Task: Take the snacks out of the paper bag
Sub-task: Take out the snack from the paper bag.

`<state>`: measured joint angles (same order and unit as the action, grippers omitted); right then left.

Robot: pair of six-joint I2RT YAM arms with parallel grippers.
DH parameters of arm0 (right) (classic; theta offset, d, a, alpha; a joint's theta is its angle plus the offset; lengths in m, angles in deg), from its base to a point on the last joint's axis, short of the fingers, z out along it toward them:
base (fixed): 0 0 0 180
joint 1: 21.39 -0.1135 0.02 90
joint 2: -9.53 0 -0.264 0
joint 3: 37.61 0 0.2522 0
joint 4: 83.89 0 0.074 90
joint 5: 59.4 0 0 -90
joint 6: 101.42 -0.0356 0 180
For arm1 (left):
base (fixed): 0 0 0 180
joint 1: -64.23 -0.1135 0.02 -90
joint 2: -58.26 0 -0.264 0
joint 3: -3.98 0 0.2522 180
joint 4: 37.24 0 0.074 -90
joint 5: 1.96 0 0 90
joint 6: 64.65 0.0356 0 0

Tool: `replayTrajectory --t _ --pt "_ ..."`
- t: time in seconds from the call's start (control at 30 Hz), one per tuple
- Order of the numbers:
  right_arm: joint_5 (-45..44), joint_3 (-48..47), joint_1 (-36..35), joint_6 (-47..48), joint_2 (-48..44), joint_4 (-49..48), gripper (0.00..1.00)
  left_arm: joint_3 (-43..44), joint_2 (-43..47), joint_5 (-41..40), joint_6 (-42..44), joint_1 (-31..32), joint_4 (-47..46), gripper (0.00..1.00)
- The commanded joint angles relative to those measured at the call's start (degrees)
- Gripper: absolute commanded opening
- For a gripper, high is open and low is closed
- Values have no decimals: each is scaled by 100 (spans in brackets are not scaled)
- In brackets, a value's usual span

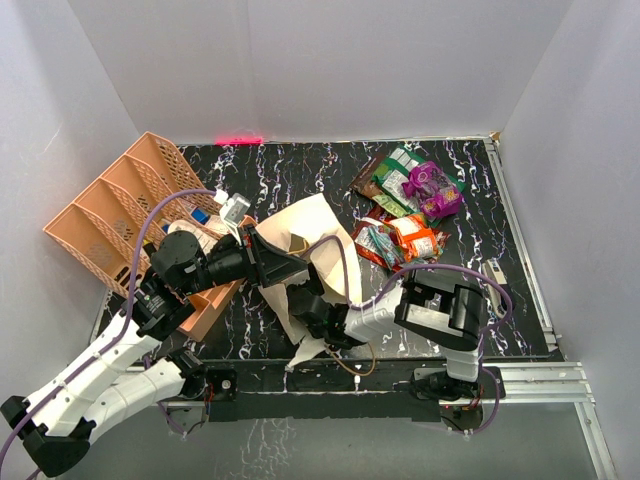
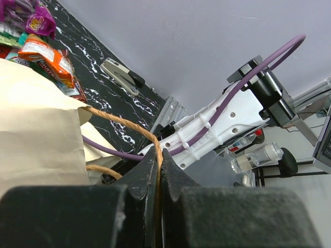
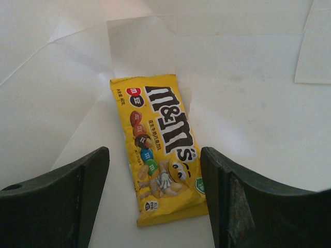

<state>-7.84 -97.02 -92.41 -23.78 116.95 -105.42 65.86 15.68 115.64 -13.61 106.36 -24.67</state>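
Note:
The cream paper bag point(image 1: 305, 235) lies on the dark marbled table with its mouth toward the arms. My left gripper point(image 2: 159, 164) is shut on the bag's tan loop handle point(image 2: 124, 124), holding it up at the bag's left edge point(image 1: 280, 268). My right gripper point(image 3: 155, 178) is inside the bag, open, its fingers point(image 3: 62, 191) on either side of a yellow M&M's packet point(image 3: 158, 147) lying flat on the bag's inner wall, not touching it. Several other snacks point(image 1: 410, 205) lie in a heap on the table at the back right.
An orange compartment tray point(image 1: 110, 215) with small boxes and bottles stands at the left, close behind my left arm. A grey stapler point(image 1: 497, 275) lies near the right edge. White walls close in the table on three sides.

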Motion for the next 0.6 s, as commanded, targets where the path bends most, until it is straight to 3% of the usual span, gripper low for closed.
replayTrajectory --t 0.0,0.07,0.23,0.33,0.57 --pt "257 -10 -32 25 -36 466 53 46 83 -73 66 15 66 0" --pt "327 91 -34 30 -218 500 32 68 84 -160 93 15 145 0" --pt "419 326 -35 14 -698 596 14 147 112 -414 191 15 375 0" --pt "465 421 -51 34 -1188 721 8 152 135 -617 214 15 510 0" --pt "809 842 -85 -83 -2422 1157 7 158 294 -1282 191 15 868 0"
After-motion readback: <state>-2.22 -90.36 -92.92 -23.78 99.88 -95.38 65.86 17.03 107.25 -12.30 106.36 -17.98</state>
